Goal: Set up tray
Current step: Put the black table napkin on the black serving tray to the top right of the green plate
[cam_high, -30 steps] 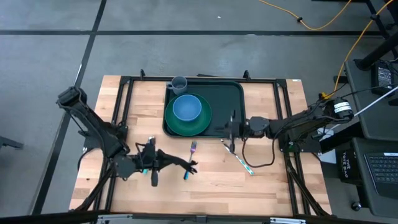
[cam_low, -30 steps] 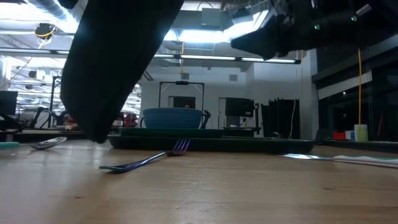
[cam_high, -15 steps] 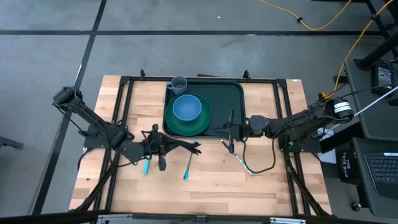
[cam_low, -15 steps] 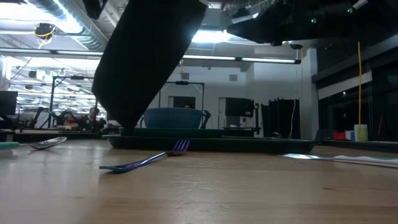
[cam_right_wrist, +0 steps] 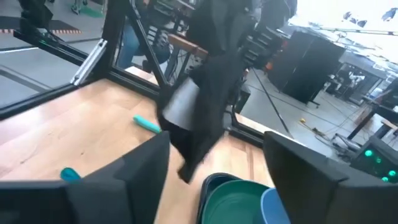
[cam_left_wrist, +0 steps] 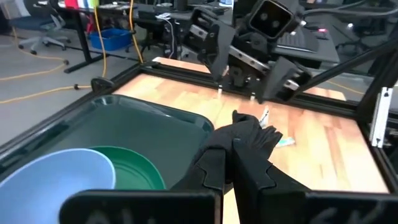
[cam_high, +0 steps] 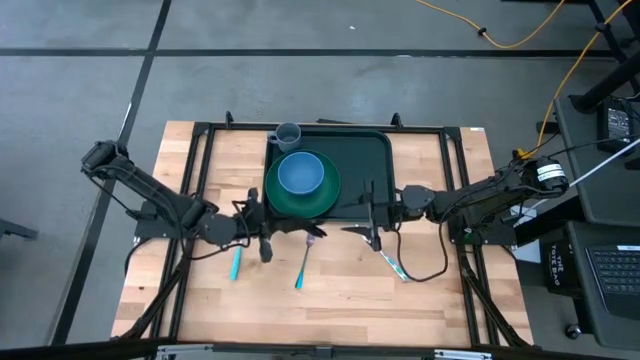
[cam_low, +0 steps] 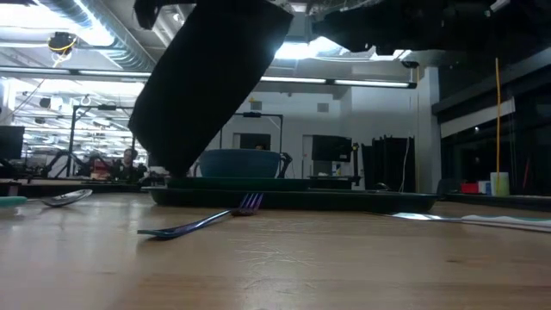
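The dark green tray (cam_high: 370, 160) lies at the table's far middle. On it are a green plate (cam_high: 325, 200) with a blue bowl (cam_high: 300, 173), and a grey cup (cam_high: 287, 134) at its far left corner. My left gripper (cam_high: 285, 231) is shut on a black cloth (cam_high: 305, 232) just near of the plate. My right gripper (cam_high: 370, 214) stands open by the tray's near right corner, facing the cloth (cam_right_wrist: 208, 93), with nothing between its fingers. My left gripper pinches a bunched part of the black cloth (cam_left_wrist: 252, 134) between its two shut fingers. The fingers come nearly level from the table's left. The rest hangs below as a flat sheet (cam_low: 207, 86). I cannot tell whether its lower end (cam_low: 164, 164) touches the table.
A purple fork (cam_high: 303, 262), a teal-handled spoon (cam_high: 236, 264) and a teal-handled knife (cam_high: 392, 262) lie on the wood near of the tray. A black frame (cam_high: 200, 150) runs around the table top.
My left gripper has carried the black cloth toward the table's far edge and right, from over the fork to the tray's near edge, rising a little and rolling. The cloth stays hanging below it.
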`<state>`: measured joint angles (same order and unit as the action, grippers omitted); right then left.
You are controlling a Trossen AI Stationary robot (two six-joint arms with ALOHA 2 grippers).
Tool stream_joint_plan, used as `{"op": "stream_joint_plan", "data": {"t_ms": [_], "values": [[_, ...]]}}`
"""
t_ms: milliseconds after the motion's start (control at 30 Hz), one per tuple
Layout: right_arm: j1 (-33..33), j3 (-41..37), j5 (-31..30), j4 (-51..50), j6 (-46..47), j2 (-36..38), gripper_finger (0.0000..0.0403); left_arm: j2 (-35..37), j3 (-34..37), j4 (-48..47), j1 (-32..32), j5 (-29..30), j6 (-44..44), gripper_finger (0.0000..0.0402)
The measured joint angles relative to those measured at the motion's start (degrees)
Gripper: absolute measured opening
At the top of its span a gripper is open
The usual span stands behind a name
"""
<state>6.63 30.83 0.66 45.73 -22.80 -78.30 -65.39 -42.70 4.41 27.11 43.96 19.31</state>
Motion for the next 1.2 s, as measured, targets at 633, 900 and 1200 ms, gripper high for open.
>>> {"op": "stream_joint_plan", "data": {"t_ms": [633, 900, 1200], "values": [[1.9, 9.3, -8.2, -4.3, 4.3, -9.6, 0.0308, 0.0, 0.0, 0.6, -4.0, -0.8, -4.1, 0.0003], [3.1, 11.3, -7.0, -5.1, 7.3, -11.4, 0.0308, 0.0, 0.0, 0.6, -4.0, -1.7, -4.8, 0.0003], [5.0, 12.2, -7.0, -4.9, 7.3, -11.3, 0.0308, -0.1, 0.0, 1.8, -4.0, -1.5, -5.1, 0.0003]]}}
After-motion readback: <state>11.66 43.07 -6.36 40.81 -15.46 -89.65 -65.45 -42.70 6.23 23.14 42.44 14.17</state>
